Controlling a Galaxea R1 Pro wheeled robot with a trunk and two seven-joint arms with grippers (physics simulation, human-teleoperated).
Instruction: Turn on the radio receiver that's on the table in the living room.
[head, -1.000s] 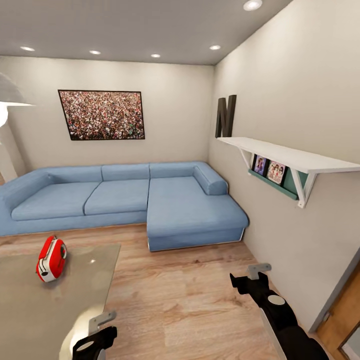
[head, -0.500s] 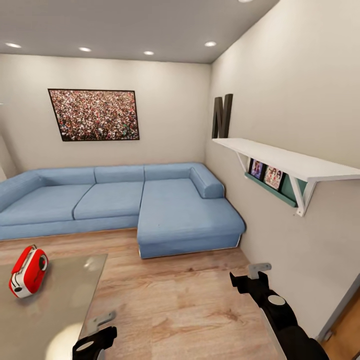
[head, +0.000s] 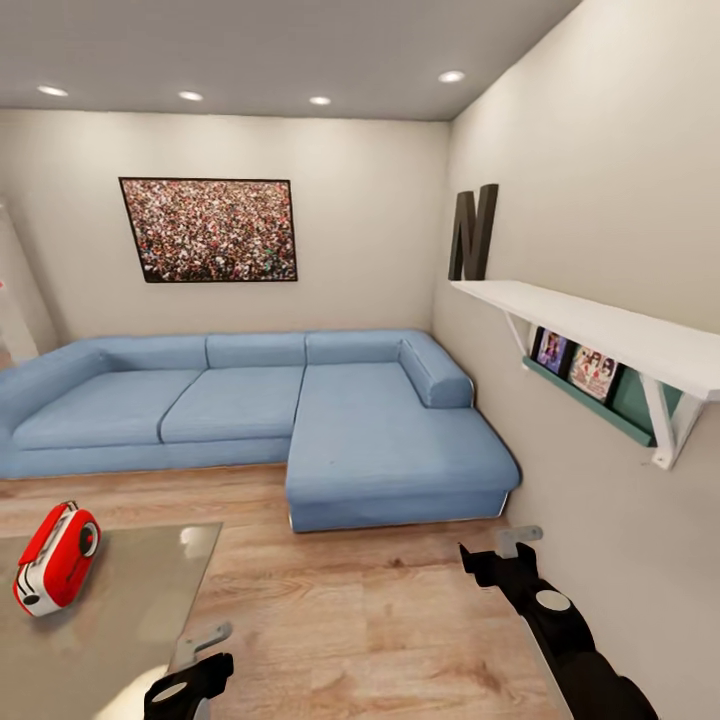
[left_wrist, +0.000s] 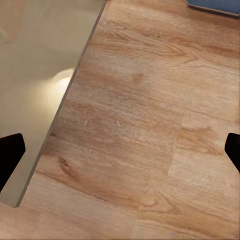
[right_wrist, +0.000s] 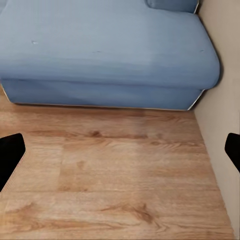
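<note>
The radio receiver (head: 56, 557) lay tilted on the glossy grey table (head: 120, 620), near the end of the tabletop closest to the blue sofa (head: 250, 410), its round dial turned toward the robot's right. The left gripper (head: 195, 660) hung over the table's near corner, well apart from the radio, and the right gripper (head: 500, 555) hung over bare plank floor (head: 370, 620) on the side of the table away from the radio.

Both stood with fingers spread wide and nothing between them, the dark fingertips (left_wrist: 10, 155) sitting at opposite edges of each wrist view.

The step in hand appeared to be the approach, with the radio not yet within reach. Done well, it would call for squaring the base to the table, bringing the radio nearer the middle of the head view, and reaching with the left arm (the closer one), without nudging the light radio off its resting spot.

The head view carried the radio, sofa, wall picture (head: 210, 230) and shelf (head: 600, 335). The left wrist view instead showed the table's edge (left_wrist: 65, 105) meeting the floor, and the right wrist view showed the sofa's chaise end (right_wrist: 105, 55) against the beige wall (right_wrist: 220, 115).
</note>
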